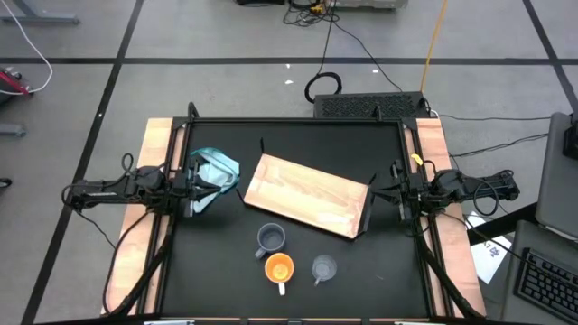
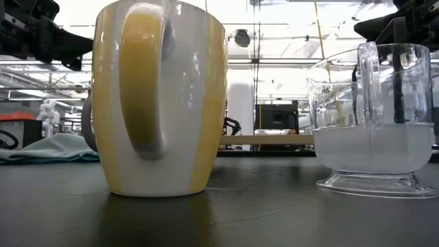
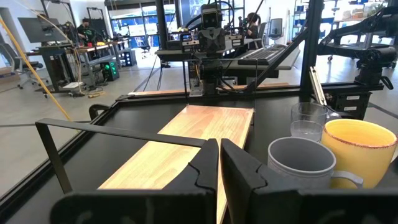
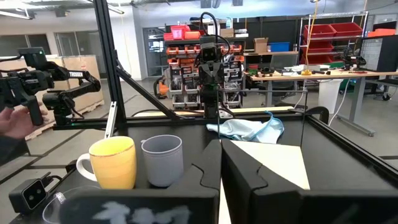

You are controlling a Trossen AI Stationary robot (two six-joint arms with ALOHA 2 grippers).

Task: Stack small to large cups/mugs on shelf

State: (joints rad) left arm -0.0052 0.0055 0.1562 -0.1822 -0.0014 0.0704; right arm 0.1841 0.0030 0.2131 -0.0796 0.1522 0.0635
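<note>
Flanking shelf [image 1: 309,196], seemingly clear margins, cups [image 1: 279,267] near edge

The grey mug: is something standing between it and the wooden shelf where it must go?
Nothing visible does. In the high view the grey mug stands just off the near edge of the wooden shelf, with bare tabletop between them. The orange mug and the clear glass cup stand nearer the front, away from that path.

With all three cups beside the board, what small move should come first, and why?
Probably the right end effector should move toward the clear glass cup. It looks the smallest, stands on the table with the blue-grey mug and orange mug, and the wooden shelf board is bare.
</note>
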